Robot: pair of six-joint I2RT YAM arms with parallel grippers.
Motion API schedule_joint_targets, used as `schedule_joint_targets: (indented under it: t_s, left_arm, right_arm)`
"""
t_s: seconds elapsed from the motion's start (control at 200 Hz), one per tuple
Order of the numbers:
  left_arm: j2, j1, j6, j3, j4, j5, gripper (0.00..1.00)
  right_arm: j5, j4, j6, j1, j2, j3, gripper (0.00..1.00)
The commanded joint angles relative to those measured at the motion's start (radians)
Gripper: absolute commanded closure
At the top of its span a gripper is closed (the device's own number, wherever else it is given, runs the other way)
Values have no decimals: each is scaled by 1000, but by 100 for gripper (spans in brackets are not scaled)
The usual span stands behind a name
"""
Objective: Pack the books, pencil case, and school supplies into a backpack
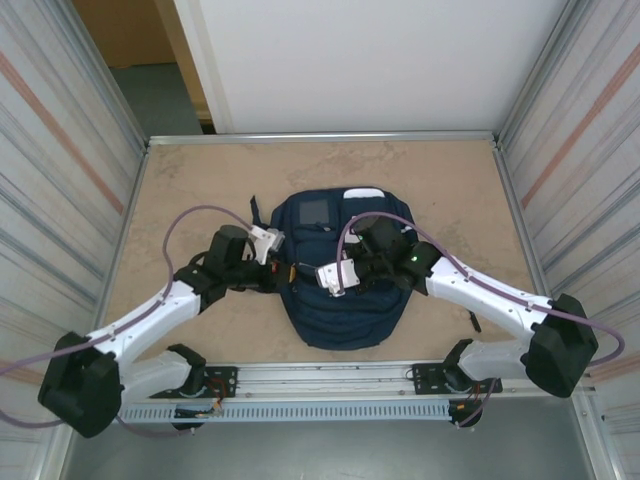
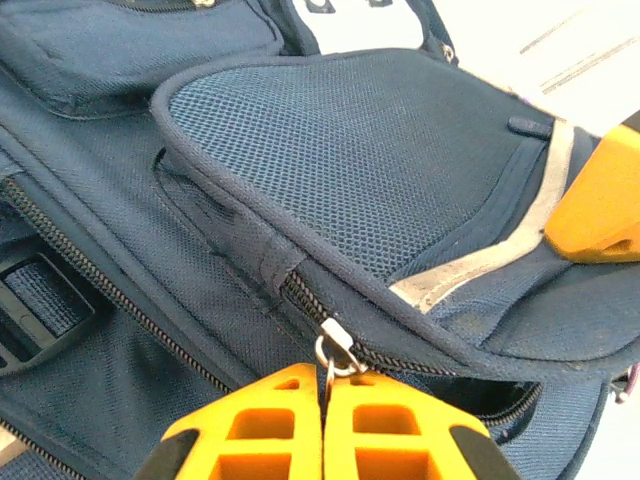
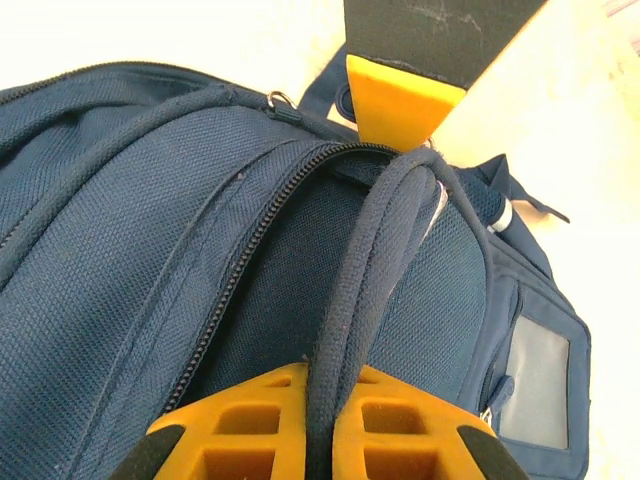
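Beige marbled tabletop point(image 1: 200, 180) was edged by silver metal frame point(image 1: 320, 138). Ribbed grey metal walls point(image 1: 60, 150) were seen at both sides, plain white panel point(image 1: 360, 60) behind.

Navy-blue backpack point(image 1: 345, 310) with pale grey stripe point(image 2: 470, 265); orange-yellow fingers point(image 2: 260, 430).

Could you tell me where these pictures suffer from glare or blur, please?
Left wrist: top-right background blown out white, backpack mesh sharp. Right wrist: table washed out pale, fabric weave crisp. Top external: even light, only faint shadows, no glare.

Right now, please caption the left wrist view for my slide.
Left gripper shut on the zipper pull of the navy backpack.
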Motion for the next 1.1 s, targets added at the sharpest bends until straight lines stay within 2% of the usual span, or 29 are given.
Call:
schedule_joint_targets:
  t_s: [0.0,0.08,0.165,0.266,0.316,0.341,0.456,0.506,0.696,0.787,0.922,1.097]
  left_arm:
    - [108,89,76,30,-56,-259,100]
    - [155,91,111,47,-38,-265,100]
    - [202,99,120,43,13,-324,100]
    - [267,135,117,56,59,-294,90]
    - [287,146,106,67,62,-276,78]
    - [292,147,106,69,61,-272,76]
    - [279,150,127,54,73,-302,75]
    - [270,152,138,49,72,-324,69]
    - [222,165,143,19,83,-365,58]
    - [209,174,122,8,93,-360,57]
    - [96,164,85,-51,138,-248,55]
    - [-174,127,70,-136,142,-284,54]
  right_arm:
    - [-35,-210,-128,24,-21,24,100]
    - [-36,-207,-159,27,-28,25,100]
    - [-29,-209,-183,38,-31,33,100]
    - [-29,-224,-193,43,-31,40,100]
    - [-26,-221,-197,41,-33,33,100]
    - [-24,-221,-198,39,-32,33,100]
    - [-27,-219,-203,29,-37,28,100]
    - [-32,-215,-203,28,-43,27,100]
    - [-70,-201,-203,18,-47,34,100]
    - [-87,-193,-191,15,-43,38,100]
    - [-104,-195,-188,-3,-17,60,100]
    - [-167,-110,-226,-33,44,91,100]
